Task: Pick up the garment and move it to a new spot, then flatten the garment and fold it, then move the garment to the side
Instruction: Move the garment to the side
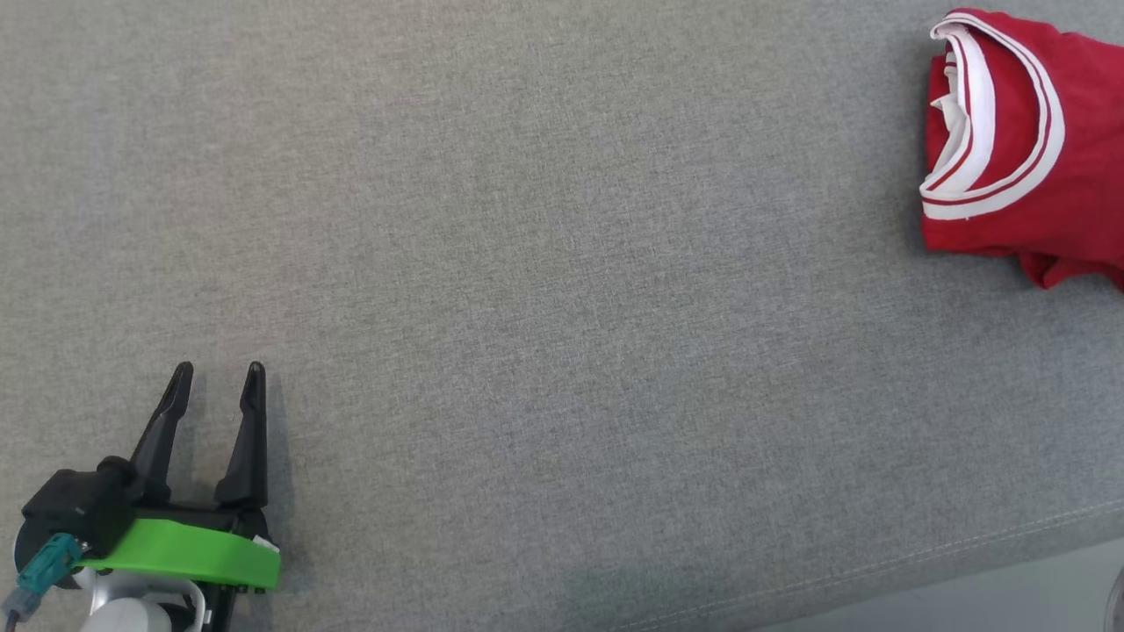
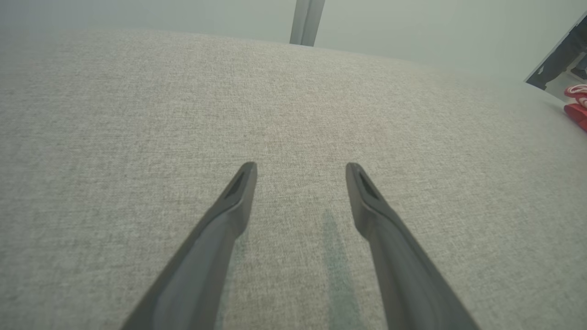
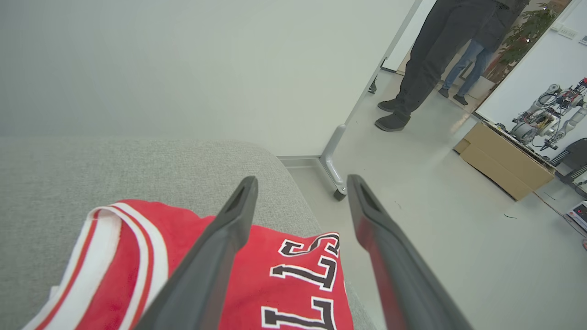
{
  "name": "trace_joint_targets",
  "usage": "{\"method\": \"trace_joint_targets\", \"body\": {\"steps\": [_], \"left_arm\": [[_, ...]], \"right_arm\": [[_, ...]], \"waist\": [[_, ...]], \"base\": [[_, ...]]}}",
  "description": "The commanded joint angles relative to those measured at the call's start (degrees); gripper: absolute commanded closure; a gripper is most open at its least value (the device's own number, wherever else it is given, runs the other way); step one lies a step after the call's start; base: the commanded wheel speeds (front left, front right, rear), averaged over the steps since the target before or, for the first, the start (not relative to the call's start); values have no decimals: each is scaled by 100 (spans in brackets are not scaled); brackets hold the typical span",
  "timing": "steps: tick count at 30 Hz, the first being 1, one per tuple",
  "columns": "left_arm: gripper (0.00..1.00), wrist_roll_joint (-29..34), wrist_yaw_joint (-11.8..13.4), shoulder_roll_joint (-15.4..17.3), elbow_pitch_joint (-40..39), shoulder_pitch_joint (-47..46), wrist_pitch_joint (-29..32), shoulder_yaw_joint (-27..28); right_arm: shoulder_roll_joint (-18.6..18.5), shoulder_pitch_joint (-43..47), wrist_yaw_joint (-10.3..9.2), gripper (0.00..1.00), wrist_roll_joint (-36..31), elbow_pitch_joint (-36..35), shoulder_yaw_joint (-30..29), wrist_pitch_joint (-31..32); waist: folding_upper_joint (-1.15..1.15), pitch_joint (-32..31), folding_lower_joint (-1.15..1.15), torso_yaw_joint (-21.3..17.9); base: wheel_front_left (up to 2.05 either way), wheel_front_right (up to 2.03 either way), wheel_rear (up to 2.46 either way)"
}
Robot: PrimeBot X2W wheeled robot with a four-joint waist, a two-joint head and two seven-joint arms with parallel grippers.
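The folded red jersey (image 1: 1054,149) lies near the right end of the grey cushion (image 1: 527,263), its white-trimmed opening turned left. The right gripper (image 3: 302,179) hangs over it with its fingers spread wide and nothing between them. The left gripper (image 1: 219,373) is well apart at lower left, likewise spread and empty. A person's legs (image 3: 426,59) stand beyond.
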Motion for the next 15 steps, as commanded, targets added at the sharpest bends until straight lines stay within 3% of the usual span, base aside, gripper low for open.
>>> {"method": "trace_joint_targets", "body": {"steps": [1, 6, 15], "left_arm": [[0, 41, -20, -71, 59, 46, -15, 44], [0, 126, -19, -388, 298, 144, -16, 148], [0, 369, -20, -828, 640, 323, -15, 343]], "right_arm": [[-6, 115, -7, 0, 219, -11, 120, -177], [-34, 736, -7, 0, 983, -488, 678, -723], [283, 2565, -7, 0, 1600, -1791, 1367, -815]], "waist": [[0, -383, 0, 99], [0, -972, 0, 400], [0, -1736, 0, 931]], "base": [[0, 0, 0], [0, 0, 0], [0, 0, 0]]}}
